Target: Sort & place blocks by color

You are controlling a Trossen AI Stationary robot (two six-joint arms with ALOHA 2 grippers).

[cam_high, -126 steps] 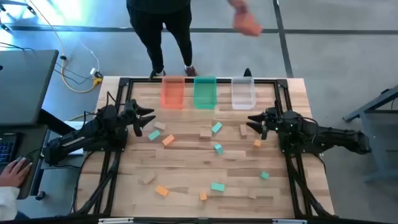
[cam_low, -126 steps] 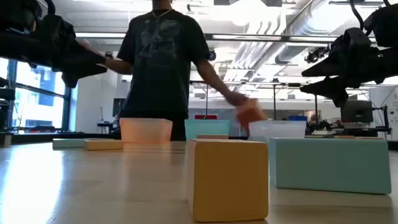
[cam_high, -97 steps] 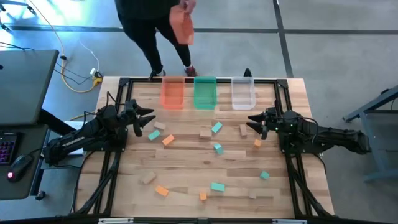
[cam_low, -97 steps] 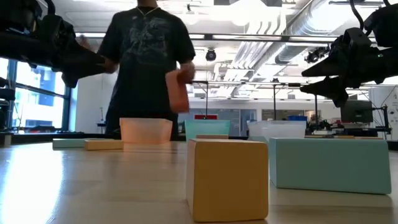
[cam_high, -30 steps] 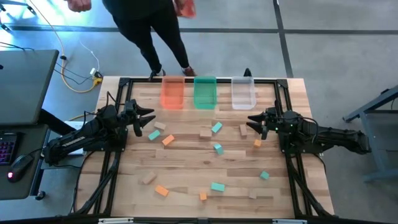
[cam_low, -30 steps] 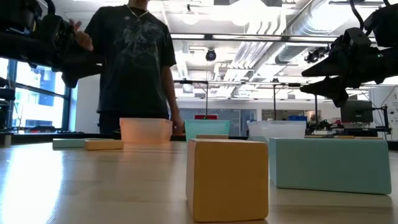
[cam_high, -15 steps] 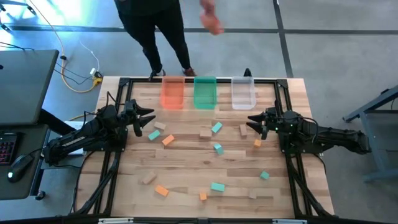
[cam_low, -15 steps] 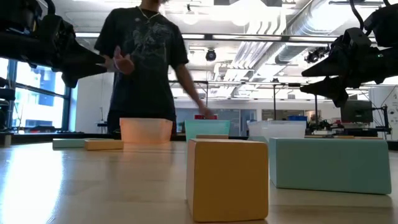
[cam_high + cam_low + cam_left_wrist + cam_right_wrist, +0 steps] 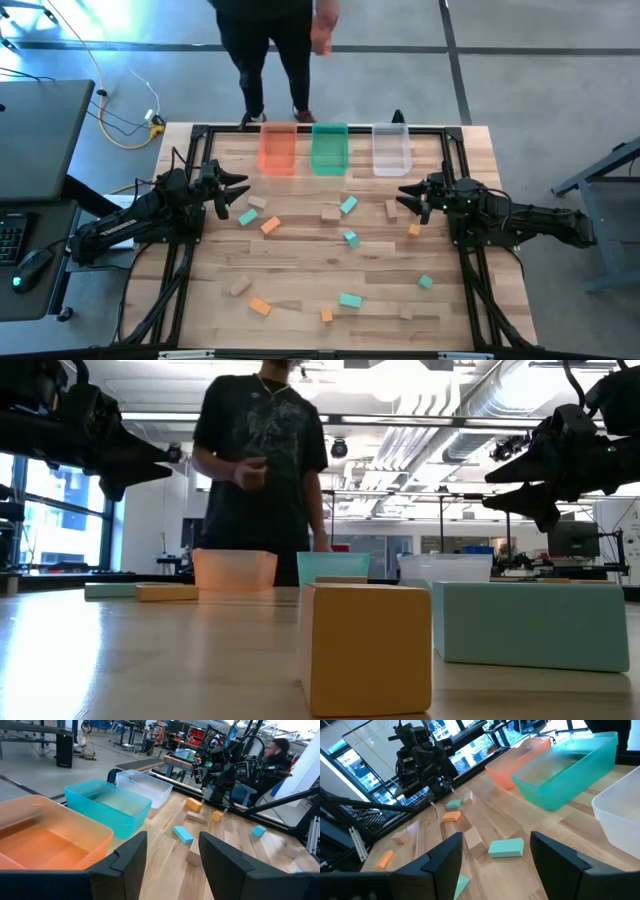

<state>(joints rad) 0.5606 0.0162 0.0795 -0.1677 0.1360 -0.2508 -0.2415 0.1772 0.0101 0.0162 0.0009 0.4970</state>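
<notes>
Teal, orange and tan blocks point(image 9: 349, 300) lay scattered on the table point(image 9: 300, 275) while the left pincer point(image 9: 238, 193) and right pincer point(image 9: 403, 197) hovered with fingers apart, holding nothing.

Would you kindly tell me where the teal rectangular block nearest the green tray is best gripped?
Grip the teal rectangular block across its narrow width at mid-length, coming straight down from above. It lies flat and slanted, so its long faces are exposed; turn the hand to match the slant.
</notes>
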